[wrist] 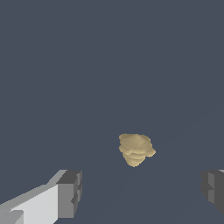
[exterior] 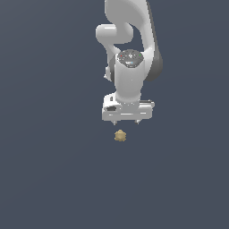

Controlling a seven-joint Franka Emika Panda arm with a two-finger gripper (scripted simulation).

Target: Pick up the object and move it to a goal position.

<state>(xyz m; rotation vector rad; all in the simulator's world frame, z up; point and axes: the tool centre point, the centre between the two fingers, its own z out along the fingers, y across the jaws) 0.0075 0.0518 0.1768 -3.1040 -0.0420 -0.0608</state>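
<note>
We are at the approach step: our gripper point(exterior: 127, 122) hangs just above the object point(exterior: 120, 135), a small tan-yellow knobbly blob lying on the plain dark floor point(exterior: 49, 179), not yet touched. In the wrist view the fingers point(wrist: 70, 192) are spread wide, with the blob point(wrist: 136, 149) ahead of the gap between them and nothing held. Next, we judge, comes centring over the blob, descending, then closing. We see no containers, and no goal marker shows.
</note>
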